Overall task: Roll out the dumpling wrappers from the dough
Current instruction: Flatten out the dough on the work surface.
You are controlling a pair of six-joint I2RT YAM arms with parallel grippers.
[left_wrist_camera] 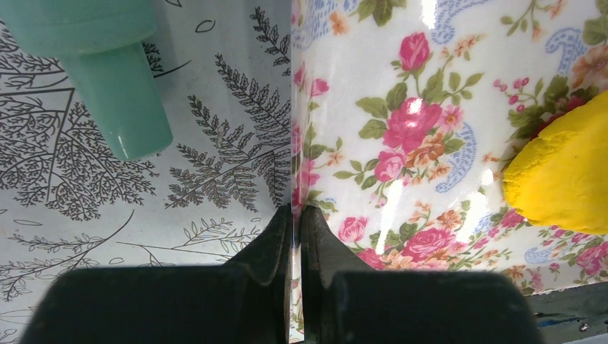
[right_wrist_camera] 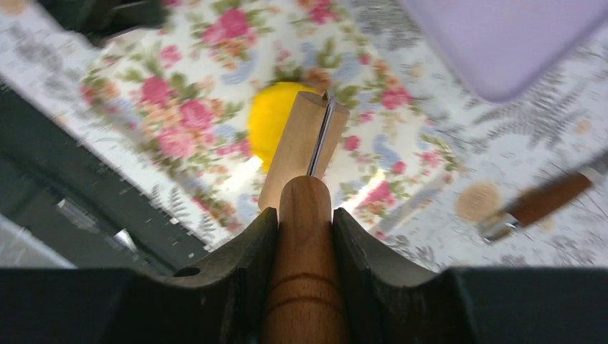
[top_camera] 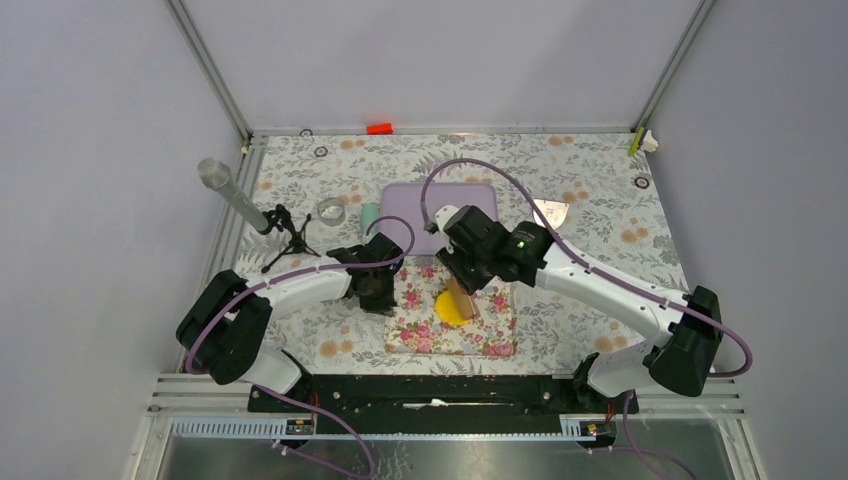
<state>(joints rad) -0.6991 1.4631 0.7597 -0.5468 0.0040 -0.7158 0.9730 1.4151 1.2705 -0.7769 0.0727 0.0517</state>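
Note:
The dough [top_camera: 450,308] is a bright yellow lump on a floral mat [top_camera: 425,335]. It also shows in the left wrist view [left_wrist_camera: 566,172] and the right wrist view [right_wrist_camera: 272,118]. My right gripper [top_camera: 458,275] is shut on the handle of a wooden rolling pin [right_wrist_camera: 305,244]. The pin's roller [right_wrist_camera: 301,147] lies over the dough's right part. My left gripper [top_camera: 383,297] is shut on the mat's left edge [left_wrist_camera: 295,179], well left of the dough. No thin round wrappers show in any view.
A purple board [top_camera: 440,215] lies behind the mat. A teal cylinder [top_camera: 369,213] and a clear ring [top_camera: 331,210] lie left of it. A small tripod with a grey cylinder [top_camera: 240,200] stands at the left. A wooden-handled tool [right_wrist_camera: 538,204] lies right of the mat.

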